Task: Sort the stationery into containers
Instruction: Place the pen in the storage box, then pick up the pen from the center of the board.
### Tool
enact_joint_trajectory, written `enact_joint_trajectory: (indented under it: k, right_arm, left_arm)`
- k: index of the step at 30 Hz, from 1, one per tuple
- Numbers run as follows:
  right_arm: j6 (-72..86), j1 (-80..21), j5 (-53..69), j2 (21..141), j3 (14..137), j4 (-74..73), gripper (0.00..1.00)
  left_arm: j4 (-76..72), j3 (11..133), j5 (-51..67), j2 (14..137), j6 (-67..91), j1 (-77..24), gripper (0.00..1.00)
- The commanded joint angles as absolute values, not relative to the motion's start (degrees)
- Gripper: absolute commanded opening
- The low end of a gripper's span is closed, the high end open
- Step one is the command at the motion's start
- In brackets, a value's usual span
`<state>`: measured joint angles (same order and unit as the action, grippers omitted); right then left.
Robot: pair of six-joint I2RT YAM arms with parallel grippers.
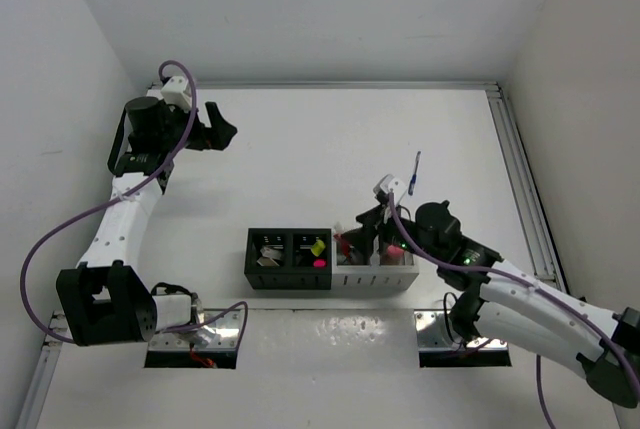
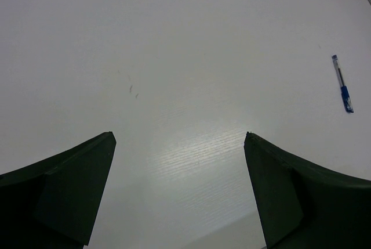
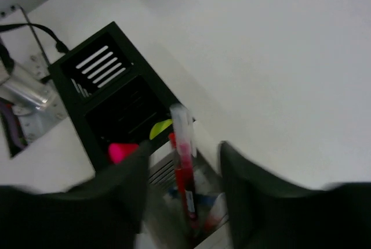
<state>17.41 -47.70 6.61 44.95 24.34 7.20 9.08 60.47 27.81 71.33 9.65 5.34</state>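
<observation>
The four bins stand in a row at the near middle: two black bins (image 1: 289, 258) on the left, two light grey bins (image 1: 376, 271) on the right. My right gripper (image 1: 362, 232) hangs open just above the grey bins. In the right wrist view a red pen (image 3: 184, 173) stands in a grey bin between the open fingers (image 3: 182, 149), with gaps on both sides. A yellow highlighter (image 1: 317, 247) and a pink highlighter (image 1: 319, 263) sit in the right black bin. A blue pen (image 1: 414, 171) lies loose on the table; it also shows in the left wrist view (image 2: 342, 83). My left gripper (image 1: 222, 134) is open and empty at the far left (image 2: 179, 136).
White walls close the table at the back and both sides. A metal rail (image 1: 520, 169) runs along the right edge. Other small items lie in the grey bins, too blurred to name.
</observation>
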Motion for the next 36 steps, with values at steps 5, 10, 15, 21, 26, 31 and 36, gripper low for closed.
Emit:
enact_joint_trajectory:
  k: [5, 10, 15, 21, 26, 31, 36]
  right_arm:
    - [11.09, -47.73, 2.12, 41.92, 29.61, 4.57, 0.64]
    - [9.58, -39.30, -4.82, 45.26, 35.85, 1.07, 0.44]
    - [13.27, -27.35, -8.00, 51.23, 43.40, -13.25, 0.29]
    - [15.36, -13.03, -1.86, 63.71, 47.37, -21.36, 0.34]
    - [16.79, -4.05, 5.36, 75.47, 52.71, -20.48, 0.33]
    - [17.05, -2.99, 6.94, 91.54, 61.35, -23.46, 0.39]
    - [18.28, -2.02, 7.56, 101.94, 73.73, -25.48, 0.44]
  left_arm:
    - [7.74, 60.21, 27.33, 69.35, 8.09, 5.80, 1.00]
    - [14.90, 64.94, 26.55, 71.45, 4.06, 5.01, 1.00]
    - [25.57, 72.24, 23.12, 73.57, -4.04, 4.66, 1.00]
    - [23.56, 71.89, 19.42, 70.49, -5.10, 4.48, 1.00]
    - [26.36, 73.12, 20.49, 71.02, -4.83, 3.43, 1.00]
    - [22.78, 69.88, 9.34, 66.98, -9.13, 4.22, 1.00]
    - [22.76, 67.33, 8.43, 65.92, -8.88, 4.48, 1.00]
